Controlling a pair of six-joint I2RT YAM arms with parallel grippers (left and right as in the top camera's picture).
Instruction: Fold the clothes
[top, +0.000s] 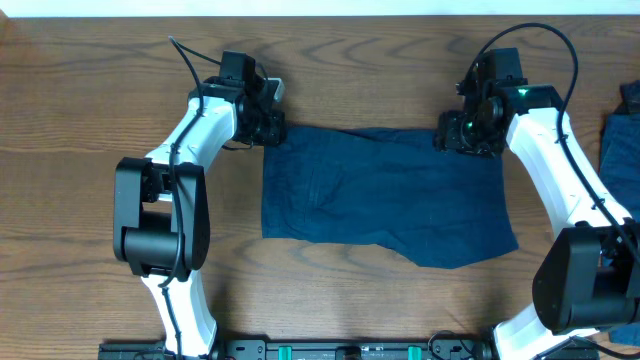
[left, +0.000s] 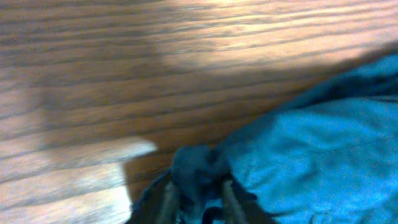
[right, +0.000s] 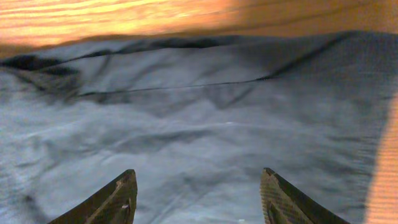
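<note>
The clothes (top: 385, 195), a dark navy-blue garment, lie spread flat in the middle of the wooden table. My left gripper (top: 268, 128) is at the garment's far left corner; in the left wrist view its fingers (left: 198, 194) are shut on a bunched bit of the fabric (left: 323, 149). My right gripper (top: 465, 135) is at the far right corner. In the right wrist view its fingers (right: 198, 186) are partly open just above the fabric (right: 205, 118), with a seam and the far edge ahead of them.
A brighter medium-blue fabric heap (top: 622, 150) lies at the table's right edge, beside my right arm. Bare wood table (top: 90, 120) surrounds the garment. The arm bases stand at the front edge.
</note>
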